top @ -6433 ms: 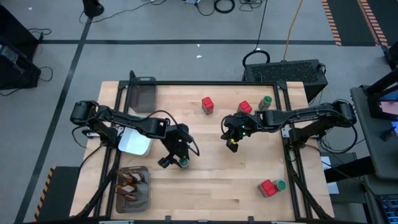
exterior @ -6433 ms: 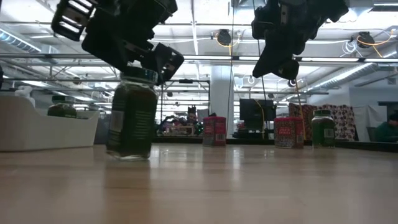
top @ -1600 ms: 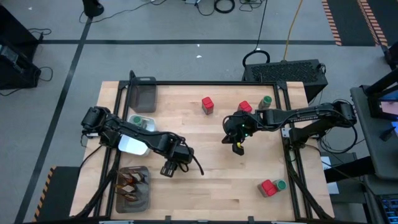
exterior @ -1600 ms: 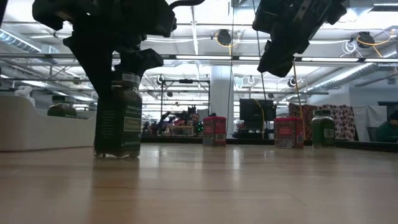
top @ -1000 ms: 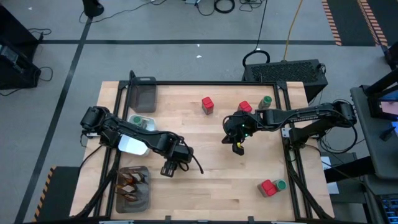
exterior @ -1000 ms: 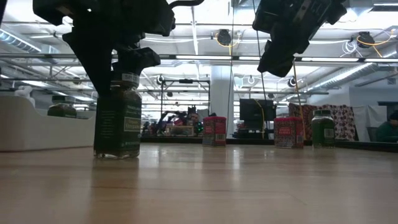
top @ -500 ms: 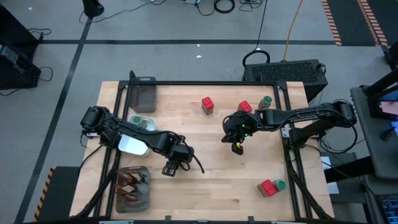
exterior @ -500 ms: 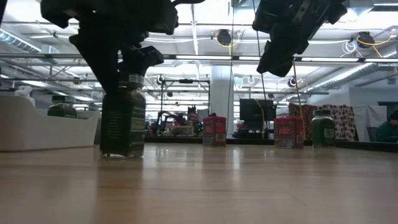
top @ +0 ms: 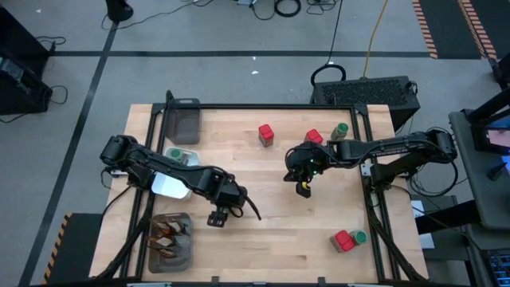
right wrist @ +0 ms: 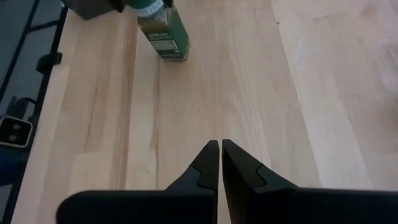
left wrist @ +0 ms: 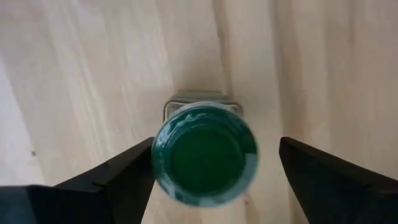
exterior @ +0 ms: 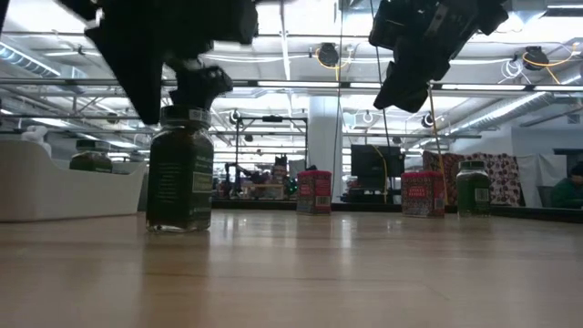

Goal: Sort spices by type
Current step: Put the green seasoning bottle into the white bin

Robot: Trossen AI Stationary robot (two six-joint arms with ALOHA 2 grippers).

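A round jar with a green lid [left wrist: 205, 154] stands upright on its base on the wooden table [top: 271, 215]; it also shows in the low view [exterior: 179, 173]. My left gripper [top: 217, 217] hangs over it, open, with one finger on each side of the lid. My right gripper [top: 301, 187] is shut and empty above the table's middle right. Two red boxes [top: 266, 134] [top: 314, 137] and a green-lidded jar [top: 340, 130] stand at the far side. A red box [top: 343, 239] and a jar [top: 358, 237] stand near right. Brown sachets lie in a mesh tray [top: 170, 239]. My left gripper points down over the jar. One finger [left wrist: 124, 177] stands right against the lid's side [left wrist: 157, 155], and I cannot tell whether it touches. The other finger [left wrist: 323, 180] is clear of the lid. The jar stands on the table by itself.
A white dish [top: 171, 185] lies under the left arm, with a green-lidded jar [top: 175, 153] in it. A dark mesh tray [top: 185, 121] stands at the far left corner. Bare wood lies between the two grippers and along the near edge.
My left gripper has shifted the jar a little sideways across the table and then risen slightly, so its fingers now stand higher around the lid. The jar stays upright on the table. My right gripper has kept still.
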